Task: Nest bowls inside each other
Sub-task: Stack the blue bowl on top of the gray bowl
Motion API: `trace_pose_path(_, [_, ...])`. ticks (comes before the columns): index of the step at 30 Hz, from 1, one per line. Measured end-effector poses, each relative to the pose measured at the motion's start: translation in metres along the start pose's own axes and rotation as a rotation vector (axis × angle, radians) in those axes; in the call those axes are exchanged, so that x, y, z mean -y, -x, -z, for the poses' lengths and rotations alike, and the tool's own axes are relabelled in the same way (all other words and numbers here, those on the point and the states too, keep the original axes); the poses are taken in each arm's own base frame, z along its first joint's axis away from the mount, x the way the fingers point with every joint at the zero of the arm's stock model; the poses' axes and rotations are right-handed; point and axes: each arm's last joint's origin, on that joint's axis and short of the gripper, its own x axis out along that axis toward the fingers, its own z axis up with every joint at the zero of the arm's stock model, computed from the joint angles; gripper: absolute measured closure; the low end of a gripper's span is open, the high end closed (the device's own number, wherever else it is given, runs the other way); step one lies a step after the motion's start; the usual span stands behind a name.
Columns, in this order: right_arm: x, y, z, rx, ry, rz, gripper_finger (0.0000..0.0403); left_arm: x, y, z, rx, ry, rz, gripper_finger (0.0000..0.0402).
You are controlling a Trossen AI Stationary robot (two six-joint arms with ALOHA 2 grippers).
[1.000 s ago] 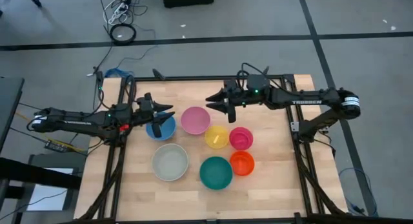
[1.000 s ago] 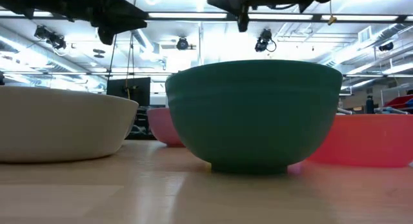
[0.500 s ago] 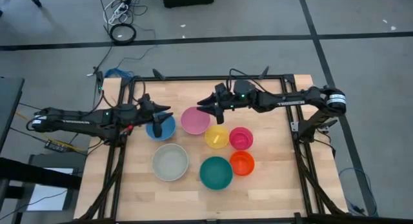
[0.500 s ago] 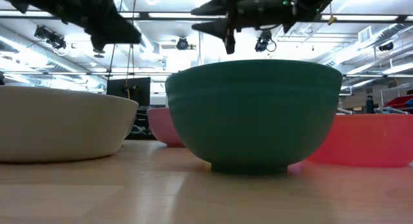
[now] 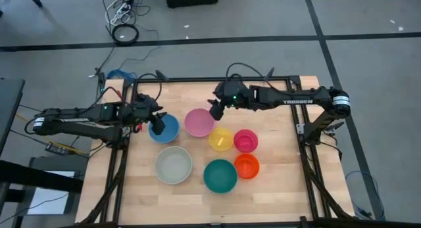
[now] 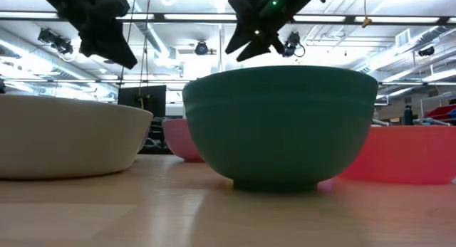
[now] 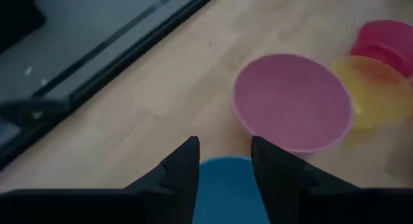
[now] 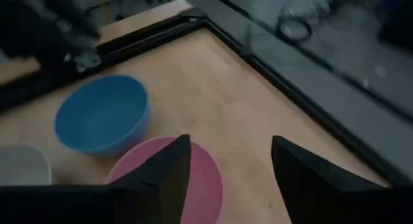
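Seven bowls stand apart on the wooden table: blue (image 5: 164, 127), light pink (image 5: 198, 122), yellow (image 5: 221, 138), magenta (image 5: 245, 140), orange-red (image 5: 247, 166), green (image 5: 220, 175) and grey-white (image 5: 173, 165). My left gripper (image 7: 222, 153) hangs open, slanting down above the blue bowl's (image 7: 222, 185) left part. My right gripper (image 8: 229, 156) is open and slants down above the pink bowl's (image 8: 197, 179) far right rim. Neither gripper touches a bowl.
A black frame (image 5: 197, 79) runs along the table's far edge and down both sides. Bare wood (image 5: 270, 110) lies far right of the bowls. In the low view the green bowl (image 6: 281, 126) stands nearest, with the grey-white bowl (image 6: 64, 137) beside it.
Both grippers have tipped from about level to slanting down. My right gripper has come down, over the pink bowl's rim. My left gripper's fingertips have drawn back toward the table's left, over the blue bowl. No bowl has moved.
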Motion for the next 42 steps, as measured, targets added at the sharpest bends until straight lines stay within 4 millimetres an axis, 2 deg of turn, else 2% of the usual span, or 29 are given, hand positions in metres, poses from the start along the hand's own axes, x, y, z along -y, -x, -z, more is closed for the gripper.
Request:
trace_pose_path(5, [0.014,-0.002,0.009,-0.143,-0.133,0.027,0.0183,-0.002,-0.007,0.003,-0.058,0.035,-0.037,0.0244])
trace_pose_path(8, [0.019,-0.011,0.016,-0.223,-0.186,0.021,0.0184,-0.004,-0.01,0.0,-0.052,0.079,-0.053,0.024])
trace_pose_path(13, [0.017,-0.038,0.031,-0.301,-0.215,-0.011,0.0186,-0.009,-0.012,-0.002,-0.041,0.154,-0.08,0.0239])
trace_pose_path(18, [0.013,-0.068,0.046,-0.312,-0.218,-0.007,0.0187,-0.01,-0.012,-0.002,-0.044,0.142,-0.085,0.0238])
trace_pose_path(25, [0.016,-0.095,0.062,-0.348,-0.239,-0.015,0.0188,-0.01,-0.012,-0.002,-0.048,0.132,-0.086,0.0238])
trace_pose_path(30, [0.016,-0.098,0.064,-0.351,-0.214,-0.013,0.0188,-0.01,-0.012,0.002,-0.099,0.085,-0.061,0.0238])
trace_pose_path(36, [0.019,-0.085,0.052,-0.308,-0.198,0.009,0.0191,-0.011,-0.009,0.017,-0.304,-0.059,0.067,0.0238])
trace_pose_path(42, [0.019,-0.074,0.044,-0.285,-0.191,-0.001,0.0192,-0.014,-0.006,0.027,-0.405,-0.209,0.07,0.0238])
